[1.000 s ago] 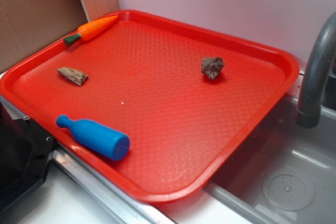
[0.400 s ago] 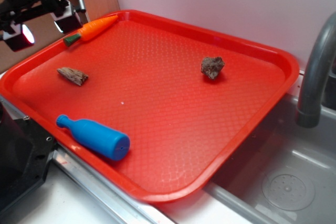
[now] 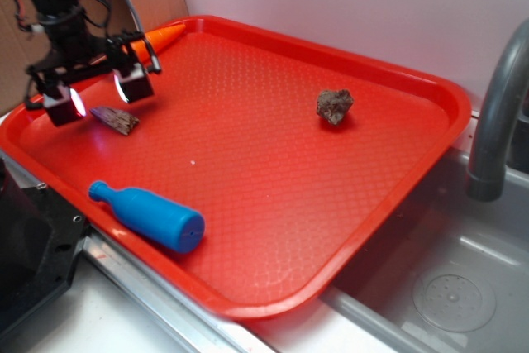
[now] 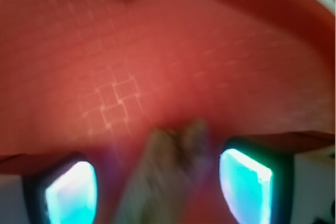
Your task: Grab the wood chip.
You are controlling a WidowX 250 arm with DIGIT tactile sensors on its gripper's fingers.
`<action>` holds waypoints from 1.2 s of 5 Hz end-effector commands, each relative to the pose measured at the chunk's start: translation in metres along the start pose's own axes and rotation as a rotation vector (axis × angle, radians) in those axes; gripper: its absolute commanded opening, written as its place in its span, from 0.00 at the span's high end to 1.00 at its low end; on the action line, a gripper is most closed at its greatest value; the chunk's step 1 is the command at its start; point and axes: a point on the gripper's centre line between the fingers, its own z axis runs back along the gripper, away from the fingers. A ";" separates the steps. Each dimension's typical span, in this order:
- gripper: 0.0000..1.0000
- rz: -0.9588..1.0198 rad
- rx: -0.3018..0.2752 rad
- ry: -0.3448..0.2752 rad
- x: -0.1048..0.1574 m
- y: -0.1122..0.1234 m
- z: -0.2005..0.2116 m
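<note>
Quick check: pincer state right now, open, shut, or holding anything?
Pincer: open, holding nothing; fingers straddle the wood chip, which lies on the red tray.

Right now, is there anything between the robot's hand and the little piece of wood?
No. In the wrist view the wood chip sits right between the open hand's two fingers, with only bare red tray around it.
</note>
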 end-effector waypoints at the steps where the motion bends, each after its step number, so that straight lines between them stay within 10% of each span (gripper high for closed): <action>1: 1.00 0.068 0.035 -0.011 -0.028 0.008 -0.014; 4: 1.00 0.004 0.012 -0.035 -0.030 0.012 0.005; 6: 1.00 -0.493 -0.041 -0.014 -0.033 -0.036 0.094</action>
